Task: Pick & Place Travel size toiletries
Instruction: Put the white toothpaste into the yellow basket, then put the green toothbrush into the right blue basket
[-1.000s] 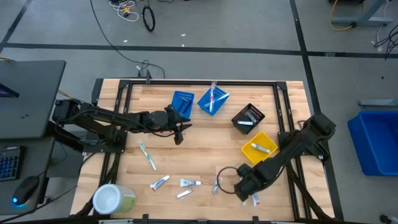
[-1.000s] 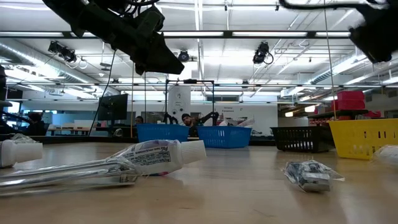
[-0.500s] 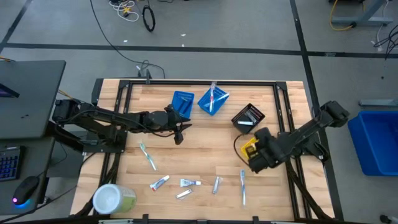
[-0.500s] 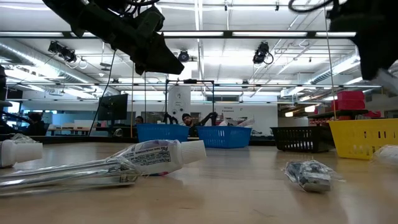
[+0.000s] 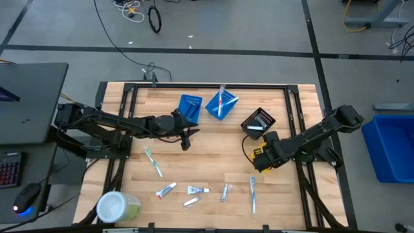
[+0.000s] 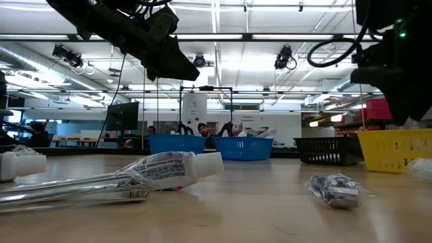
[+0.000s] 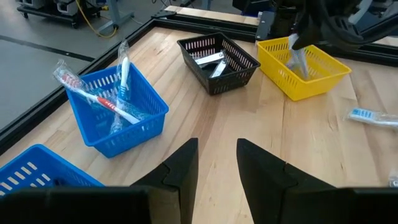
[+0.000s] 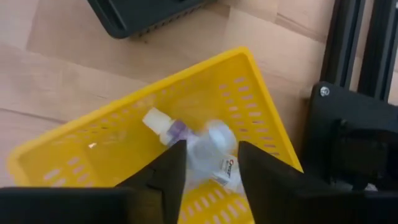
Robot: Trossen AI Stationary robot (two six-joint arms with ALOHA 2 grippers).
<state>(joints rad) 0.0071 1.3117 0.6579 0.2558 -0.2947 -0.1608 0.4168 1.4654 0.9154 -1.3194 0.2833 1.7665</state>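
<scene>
yellow bin [image 5: 257, 153] mostly hidden under right arm, label [image 8: 227, 167] print unreadable

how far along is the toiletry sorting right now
Partly done. The blue bin holds toothbrushes, the black bin holds razors, and the yellow bin already has a tube. In hand: the right end effector hangs over the yellow bin having just let go of a wrapped tube. Left: about six items lie loose on the table, including a toothbrush. The left end effector waits open.

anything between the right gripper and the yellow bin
Nothing visible. The right gripper hangs over the yellow bin with nothing held between its fingers, and only the released tube and another lie on the bin floor below.
</scene>
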